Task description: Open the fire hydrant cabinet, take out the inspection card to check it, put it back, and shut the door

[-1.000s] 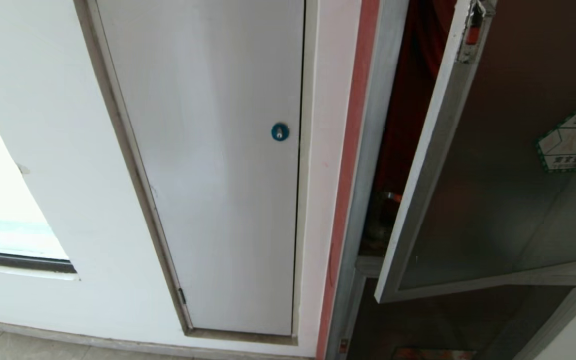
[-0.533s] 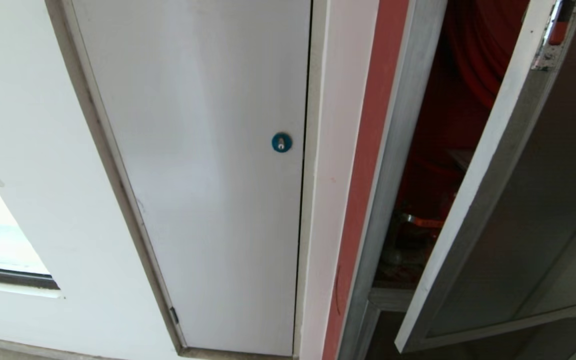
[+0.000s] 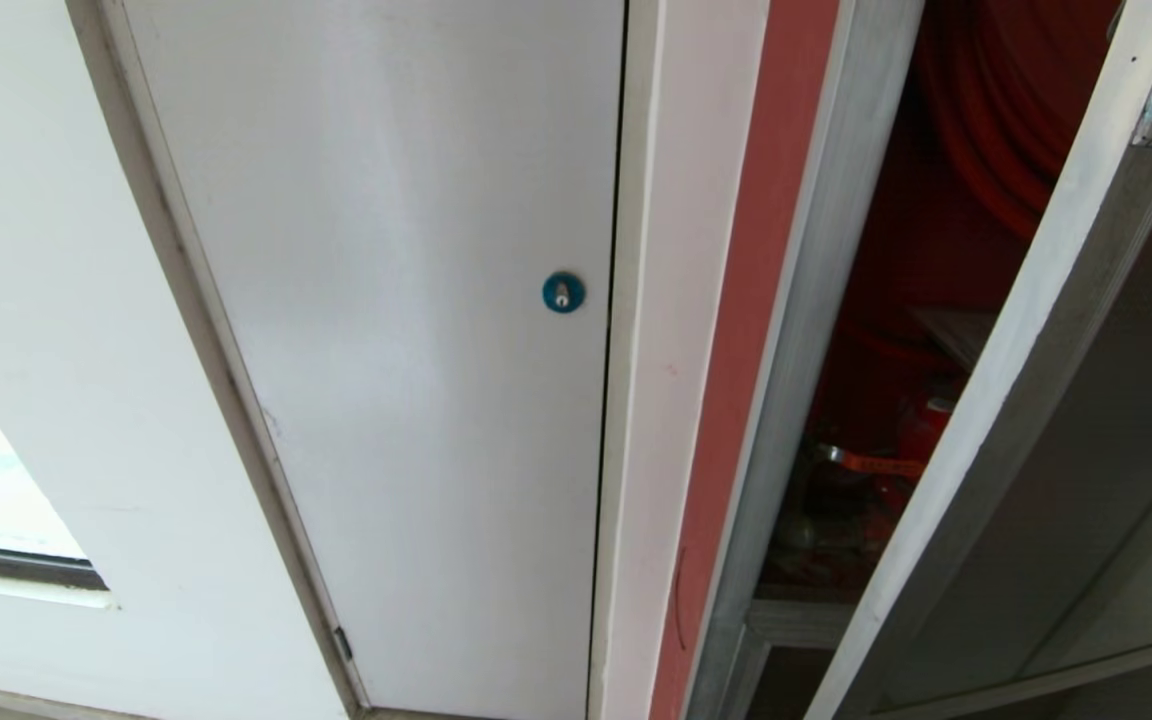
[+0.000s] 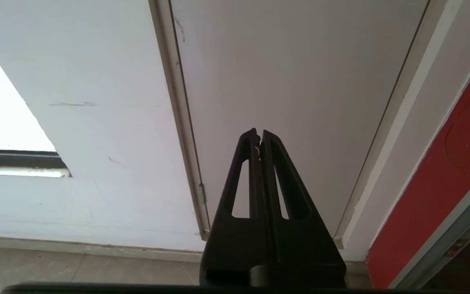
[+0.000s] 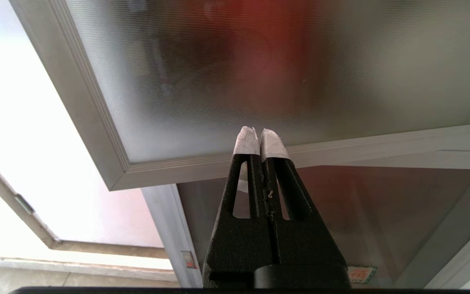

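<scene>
The door (image 3: 1056, 420) of the fire hydrant cabinet (image 3: 816, 300) stands ajar at the right of the head view, red interior showing through the gap. White panel door (image 3: 386, 350) with blue lock (image 3: 563, 292) sits left of it. Left claw (image 4: 259, 136) faces the white panel, fingers together, empty. Right claw (image 5: 259, 136) faces the glass door's lower rail, taped tips together, empty. Inspection card not identifiable.
</scene>
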